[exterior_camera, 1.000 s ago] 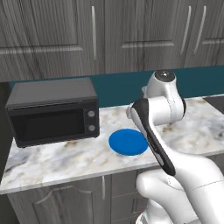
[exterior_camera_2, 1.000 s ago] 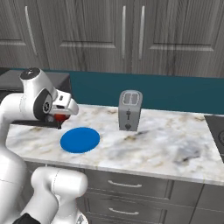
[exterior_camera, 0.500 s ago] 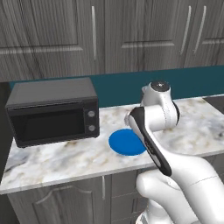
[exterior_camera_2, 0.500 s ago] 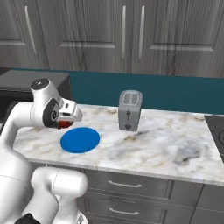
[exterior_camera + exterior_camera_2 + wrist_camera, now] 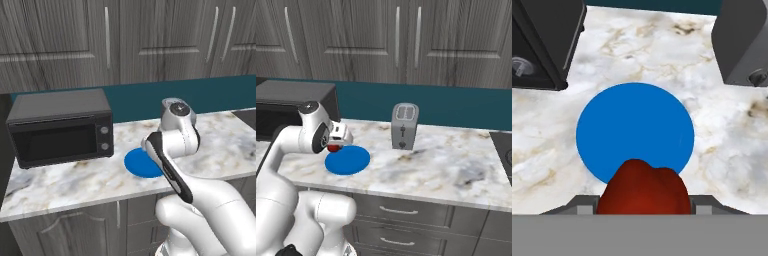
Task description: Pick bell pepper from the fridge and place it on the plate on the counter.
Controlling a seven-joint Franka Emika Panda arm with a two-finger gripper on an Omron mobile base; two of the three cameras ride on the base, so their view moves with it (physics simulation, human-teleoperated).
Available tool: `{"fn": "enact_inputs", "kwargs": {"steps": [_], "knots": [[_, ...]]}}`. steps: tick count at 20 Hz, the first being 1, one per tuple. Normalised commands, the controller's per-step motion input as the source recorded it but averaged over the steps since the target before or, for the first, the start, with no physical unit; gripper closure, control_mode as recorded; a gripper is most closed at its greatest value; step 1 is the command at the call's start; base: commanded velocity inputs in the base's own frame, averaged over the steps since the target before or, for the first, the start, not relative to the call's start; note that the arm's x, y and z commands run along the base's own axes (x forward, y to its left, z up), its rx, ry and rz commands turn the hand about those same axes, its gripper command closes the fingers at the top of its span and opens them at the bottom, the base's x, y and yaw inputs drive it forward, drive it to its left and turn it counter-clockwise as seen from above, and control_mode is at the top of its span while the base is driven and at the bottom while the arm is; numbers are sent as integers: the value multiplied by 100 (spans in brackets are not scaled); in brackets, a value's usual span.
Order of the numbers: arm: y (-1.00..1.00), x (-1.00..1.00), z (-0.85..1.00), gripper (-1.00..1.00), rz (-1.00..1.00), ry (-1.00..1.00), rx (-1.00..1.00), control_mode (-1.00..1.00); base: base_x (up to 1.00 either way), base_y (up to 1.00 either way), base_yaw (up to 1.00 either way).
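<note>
Left base view: arm hides part of plate (image 5: 137,163) near counter (image 5: 60,182) front edge.
Right base view: gripper (image 5: 335,146) holds pepper (image 5: 333,148) over plate's left edge.
Hand view: pepper (image 5: 643,187) off-centre; dropped now, might roll off plate (image 5: 635,132).

The plate (image 5: 635,125) is a plain bright blue, with no pattern on it. The bell pepper (image 5: 643,192) is a deep, dull red. The bench (image 5: 446,165) is white stone veined and blotched with grey and brownish marks. The cabinets (image 5: 75,45) are dark grey wood grain with pale metal handles, and the wall strip (image 5: 456,107) behind the bench is dark teal. The microwave (image 5: 60,131) is black with grey knobs. The toaster (image 5: 404,126) is silvery grey. The arm (image 5: 177,145) is white with dark joints.
</note>
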Motion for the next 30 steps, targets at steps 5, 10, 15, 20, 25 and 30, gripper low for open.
{"fn": "enact_inputs", "kwargs": {"steps": [5,10,15,20,25,30], "knots": [[-1,24,-20,100,2,0,0,-100,0,0,0],[0,29,-17,100,1,0,0,-100,0,0,0],[0,25,-18,100,0,0,0,-100,0,0,0],[0,25,-21,100,0,0,0,-100,0,0,0],[0,21,-24,100,0,0,0,-100,0,0,0],[0,8,-20,100,0,1,0,-100,0,0,0]]}}
